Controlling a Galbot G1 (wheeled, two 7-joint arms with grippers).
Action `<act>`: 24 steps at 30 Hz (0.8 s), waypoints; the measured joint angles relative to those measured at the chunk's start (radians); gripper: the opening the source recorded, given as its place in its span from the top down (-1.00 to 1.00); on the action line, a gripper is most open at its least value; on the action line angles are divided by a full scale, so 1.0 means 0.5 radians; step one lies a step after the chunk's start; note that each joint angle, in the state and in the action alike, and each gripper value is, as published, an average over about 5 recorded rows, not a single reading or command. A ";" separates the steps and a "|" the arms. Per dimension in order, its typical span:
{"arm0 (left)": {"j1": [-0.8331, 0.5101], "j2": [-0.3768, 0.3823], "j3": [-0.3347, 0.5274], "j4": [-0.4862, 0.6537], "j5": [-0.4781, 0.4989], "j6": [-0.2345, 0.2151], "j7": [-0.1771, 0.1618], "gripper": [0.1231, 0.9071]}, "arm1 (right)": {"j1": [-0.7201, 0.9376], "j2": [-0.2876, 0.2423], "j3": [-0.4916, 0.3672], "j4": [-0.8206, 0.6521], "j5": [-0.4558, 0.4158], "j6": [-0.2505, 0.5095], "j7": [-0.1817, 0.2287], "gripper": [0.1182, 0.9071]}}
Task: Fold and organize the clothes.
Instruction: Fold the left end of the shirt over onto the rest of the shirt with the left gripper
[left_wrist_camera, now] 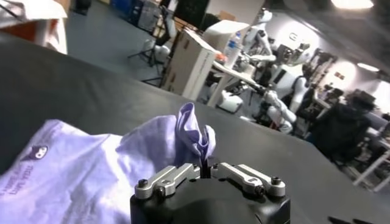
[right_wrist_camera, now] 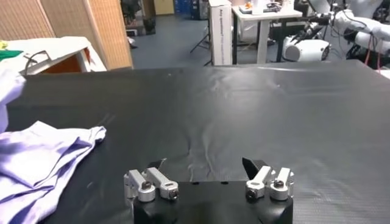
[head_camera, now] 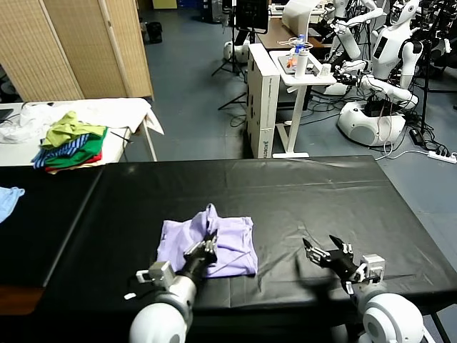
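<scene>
We saw a purple T-shirt [head_camera: 214, 243] lying bunched up on the big black table [head_camera: 307, 193]. It sat near the front edge, a bit left of the middle. Our left gripper [head_camera: 208, 246] was over the shirt, its fingers pinched shut on a fold of the cloth. One bit of the shirt poked up just past it. Our right gripper [head_camera: 323, 251] hung over the bare black top, well apart from the shirt, with its fingers spread wide and nothing in them. Far off to the left, a pile of green, yellow and striped clothes [head_camera: 71, 143] sat on a white table [head_camera: 132, 111]. A bit of light blue cloth [head_camera: 8, 199] peeked in at the left edge.
</scene>
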 joint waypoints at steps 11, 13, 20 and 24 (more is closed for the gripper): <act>-0.059 -0.082 0.049 0.142 0.115 -0.050 0.066 0.82 | -0.003 0.035 -0.014 -0.009 -0.019 -0.005 0.006 -1.00; -0.066 -0.092 0.050 0.178 0.137 -0.059 0.074 0.82 | -0.002 0.040 -0.019 -0.009 -0.023 -0.006 0.007 -1.00; -0.070 -0.131 0.056 0.271 0.207 -0.081 0.082 0.82 | -0.004 0.042 -0.015 -0.007 -0.026 -0.008 0.009 -1.00; -0.064 -0.146 0.064 0.286 0.237 -0.094 0.088 0.82 | -0.006 0.043 -0.014 -0.007 -0.027 -0.008 0.010 -1.00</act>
